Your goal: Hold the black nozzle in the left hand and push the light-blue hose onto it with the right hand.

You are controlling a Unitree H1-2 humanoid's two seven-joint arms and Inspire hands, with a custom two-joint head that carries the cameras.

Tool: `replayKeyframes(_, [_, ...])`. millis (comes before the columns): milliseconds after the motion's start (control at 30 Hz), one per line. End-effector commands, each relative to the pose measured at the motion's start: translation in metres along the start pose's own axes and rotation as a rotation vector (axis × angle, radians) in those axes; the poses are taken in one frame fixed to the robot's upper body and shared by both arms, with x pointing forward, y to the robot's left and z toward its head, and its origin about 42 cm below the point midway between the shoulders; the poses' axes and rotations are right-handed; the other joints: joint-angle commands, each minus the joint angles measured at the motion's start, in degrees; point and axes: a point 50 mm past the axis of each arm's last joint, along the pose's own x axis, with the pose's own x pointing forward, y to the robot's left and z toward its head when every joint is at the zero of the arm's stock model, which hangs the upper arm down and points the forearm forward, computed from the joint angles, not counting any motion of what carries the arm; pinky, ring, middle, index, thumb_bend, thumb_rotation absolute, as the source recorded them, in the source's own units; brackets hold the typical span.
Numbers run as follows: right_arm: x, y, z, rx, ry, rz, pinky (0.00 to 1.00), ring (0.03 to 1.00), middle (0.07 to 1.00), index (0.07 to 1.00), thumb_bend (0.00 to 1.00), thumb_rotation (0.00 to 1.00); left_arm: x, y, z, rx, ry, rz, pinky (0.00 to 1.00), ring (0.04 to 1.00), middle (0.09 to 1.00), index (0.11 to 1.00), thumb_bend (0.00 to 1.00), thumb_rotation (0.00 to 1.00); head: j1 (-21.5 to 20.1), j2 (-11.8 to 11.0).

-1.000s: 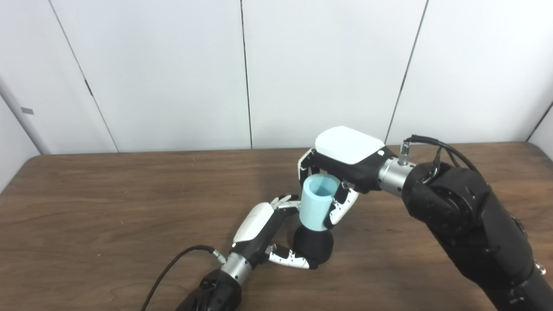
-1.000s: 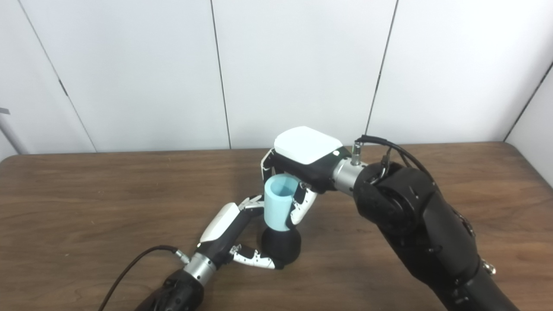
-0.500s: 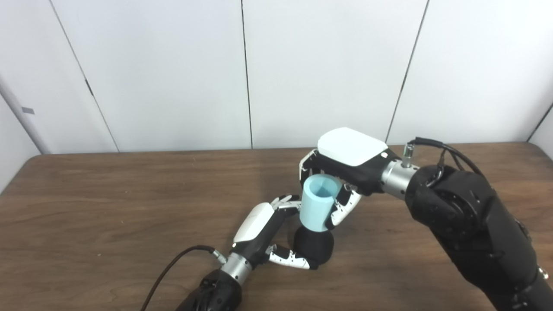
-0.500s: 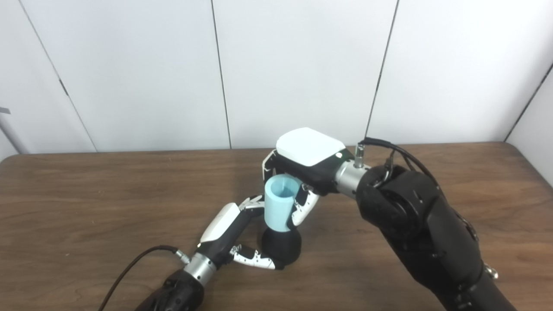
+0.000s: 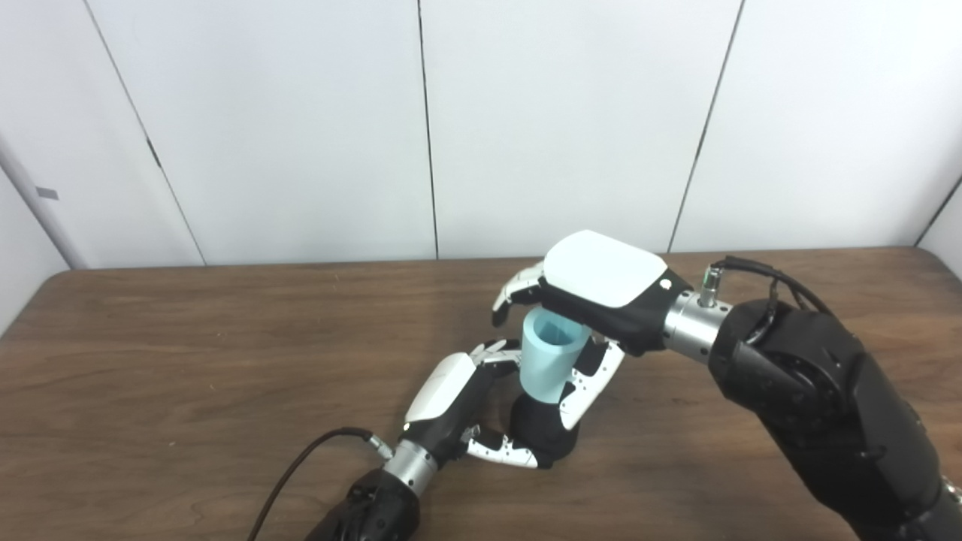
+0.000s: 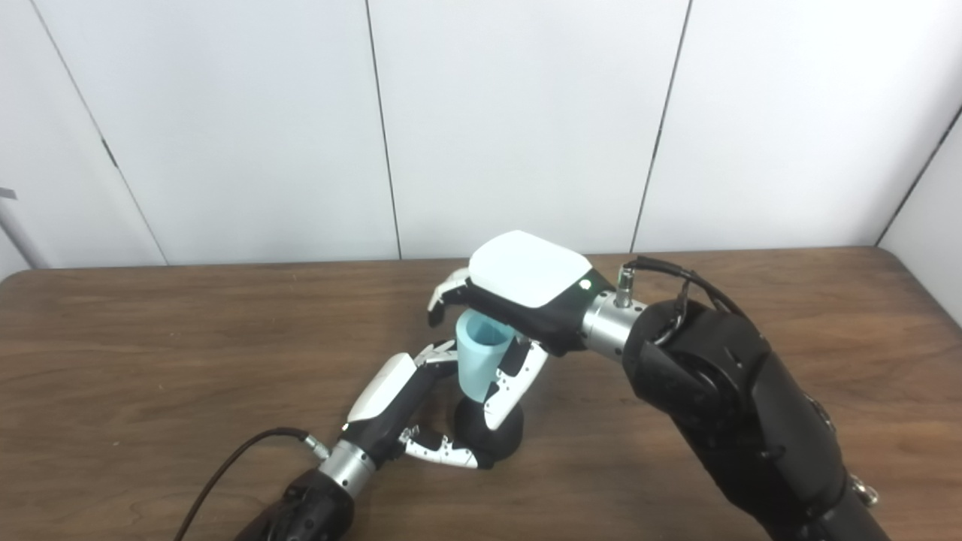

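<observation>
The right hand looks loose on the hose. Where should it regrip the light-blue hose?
Around the mid wall of the light-blue hose, coming from the right hand's own side. It stands nearly upright on the black nozzle, which the left hand holds, so the open top stays free.

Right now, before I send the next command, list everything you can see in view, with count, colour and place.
hose: one, light blue, short open tube standing on the nozzle, centre of the table.
nozzle: one, black, rounded, on the table under the hose.
table: one, dark brown wood, fills the lower half.
wall panels: white, behind the table.
left hand: one, white and black, fingers wrapped round the nozzle base.
right hand: one, white and black, over the hose top, fingers spread, not gripping.
cables: two, black, one at the left wrist and one at the right wrist.
</observation>
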Motion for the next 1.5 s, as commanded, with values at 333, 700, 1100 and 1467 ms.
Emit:
replayKeyframes(333, [-0.011,-0.008,-0.010,-0.029,-0.118,-0.280,1.00,0.994,0.984,0.887,1.00,0.64,-0.046,-0.043,-0.039,-0.004,0.207,-0.164,1.00,0.942,0.808,0.482,0.52,0.07,0.0,0.0])
replayKeyframes(700, [-0.036,0.021,-0.022,-0.045,-0.183,-0.376,1.00,1.000,1.000,0.940,1.00,0.63,-0.046,-0.044,-0.040,-0.006,0.204,-0.162,1.00,0.943,0.808,0.482,0.52,0.07,-0.1,0.1])
replayKeyframes(1100, [-0.048,0.038,-0.023,-0.052,-0.272,-0.226,1.00,1.000,1.000,0.999,0.98,0.66,-0.045,-0.044,-0.039,-0.006,0.204,-0.164,1.00,0.944,0.808,0.482,0.52,0.07,-0.2,0.2])
replayKeyframes(1467, [-0.047,0.039,-0.024,-0.007,-0.284,-0.189,1.00,1.000,1.000,1.000,1.00,0.73,-0.045,-0.044,-0.039,-0.005,0.204,-0.166,1.00,0.944,0.808,0.482,0.52,0.07,-0.2,0.1])
